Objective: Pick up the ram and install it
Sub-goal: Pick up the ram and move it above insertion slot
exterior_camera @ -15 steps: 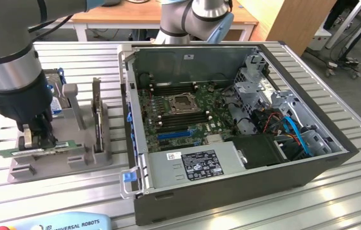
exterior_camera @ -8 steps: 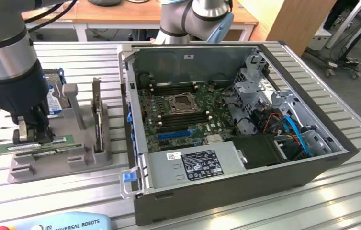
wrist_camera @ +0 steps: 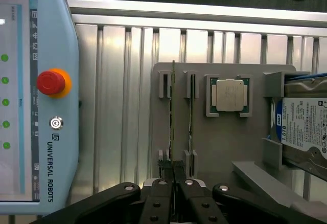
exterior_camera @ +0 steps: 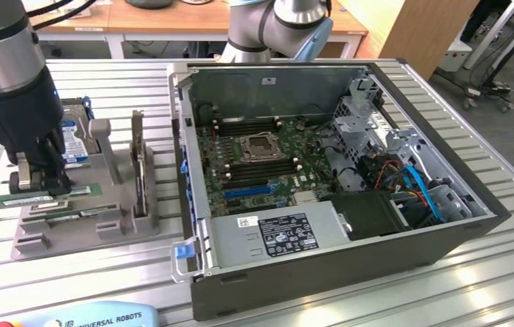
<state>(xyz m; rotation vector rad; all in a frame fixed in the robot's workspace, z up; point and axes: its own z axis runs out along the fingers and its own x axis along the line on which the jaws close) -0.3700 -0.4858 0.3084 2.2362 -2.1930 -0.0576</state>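
The ram is gripped near its middle by the closed gripper over the holder, at nine o'clock of the case in the exterior view, so carrying and installing are judged undone.

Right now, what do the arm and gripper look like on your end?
The arm is a thick silver-grey tube that ends in a black wrist section. Its base joints are grey with light blue caps. The gripper is black, built of jointed linkage bars with round silver pins.
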